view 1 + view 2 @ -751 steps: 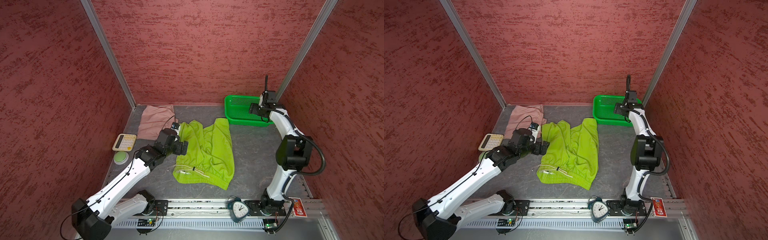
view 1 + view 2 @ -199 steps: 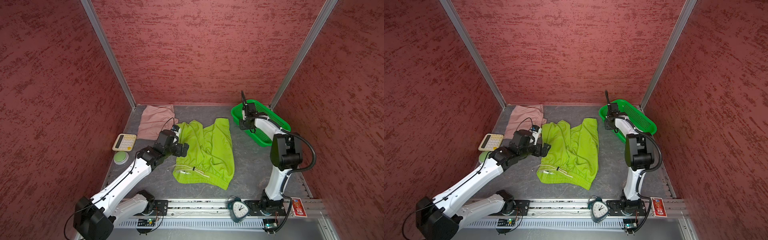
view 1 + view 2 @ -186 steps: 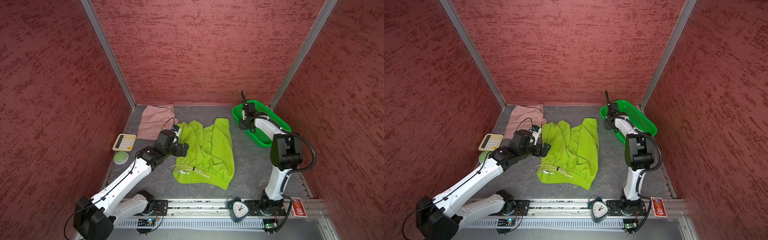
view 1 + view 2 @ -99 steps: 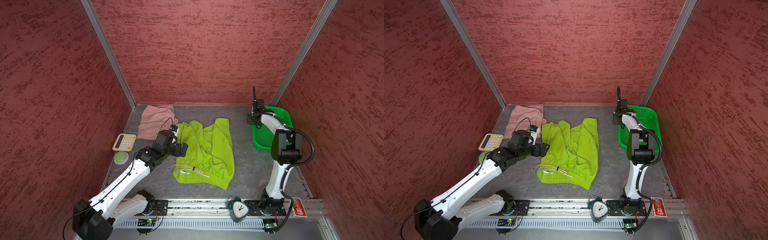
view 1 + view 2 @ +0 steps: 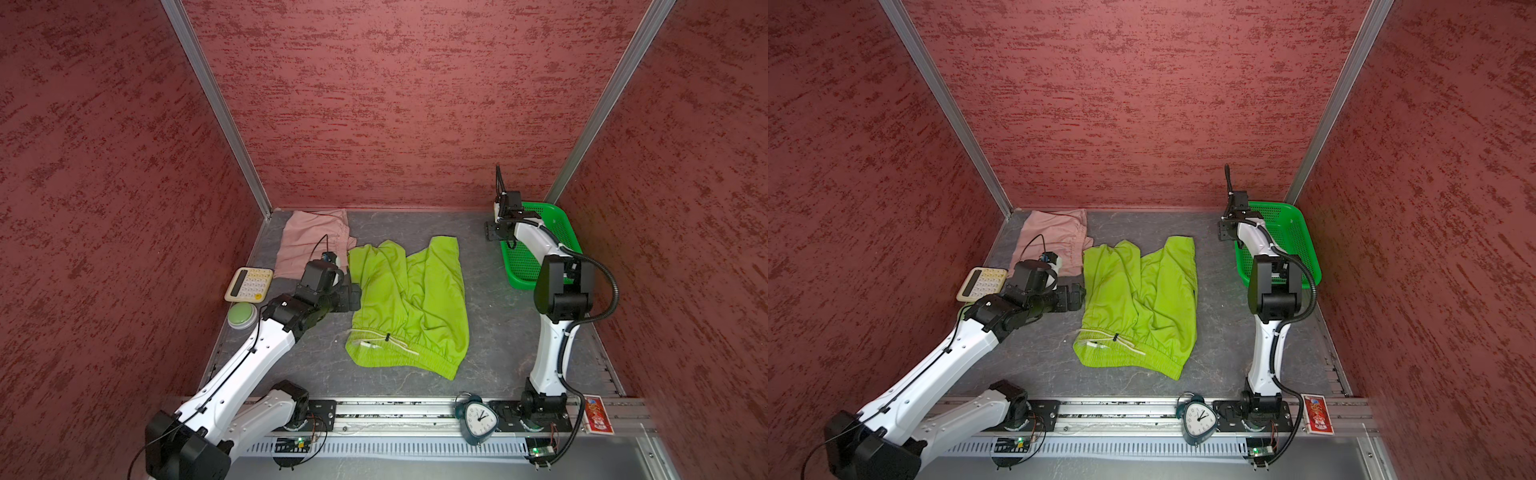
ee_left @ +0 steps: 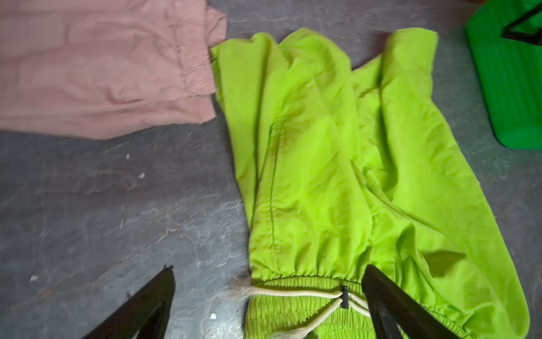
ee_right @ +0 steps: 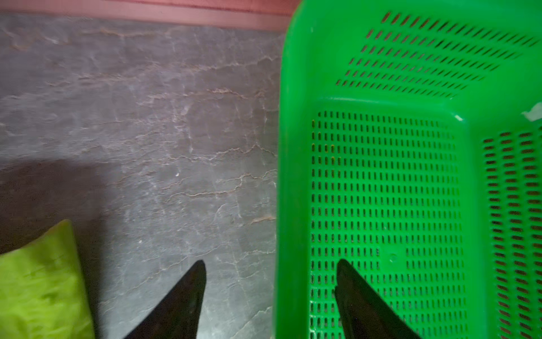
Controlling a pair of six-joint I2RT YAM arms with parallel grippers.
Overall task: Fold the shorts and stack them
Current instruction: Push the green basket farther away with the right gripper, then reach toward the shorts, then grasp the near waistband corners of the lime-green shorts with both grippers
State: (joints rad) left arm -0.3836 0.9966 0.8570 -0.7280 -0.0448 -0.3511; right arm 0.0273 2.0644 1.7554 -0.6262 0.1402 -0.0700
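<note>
The lime green shorts (image 5: 409,299) (image 5: 1142,299) (image 6: 337,161) lie spread on the middle of the grey table, with the waistband and cream drawstring toward the front. The dusty pink shorts (image 5: 309,239) (image 5: 1050,235) (image 6: 96,67) lie crumpled at the back left, touching the green pair. My left gripper (image 5: 352,296) (image 5: 1076,297) (image 6: 268,268) is open at the green shorts' left edge and holds nothing. My right gripper (image 5: 493,232) (image 5: 1225,230) (image 7: 270,261) is open astride the green basket's rim, one finger outside and one inside.
The green perforated basket (image 5: 557,216) (image 5: 1304,232) (image 7: 293,146) stands lengthwise along the right wall. A calculator (image 5: 249,284) and a green button (image 5: 242,315) sit at the left edge. An alarm clock (image 5: 478,417) and a red card (image 5: 598,413) rest on the front rail.
My right gripper swung the basket from crosswise along the back wall to lengthwise against the right wall, then opened off its rim. The left arm has barely moved.
</note>
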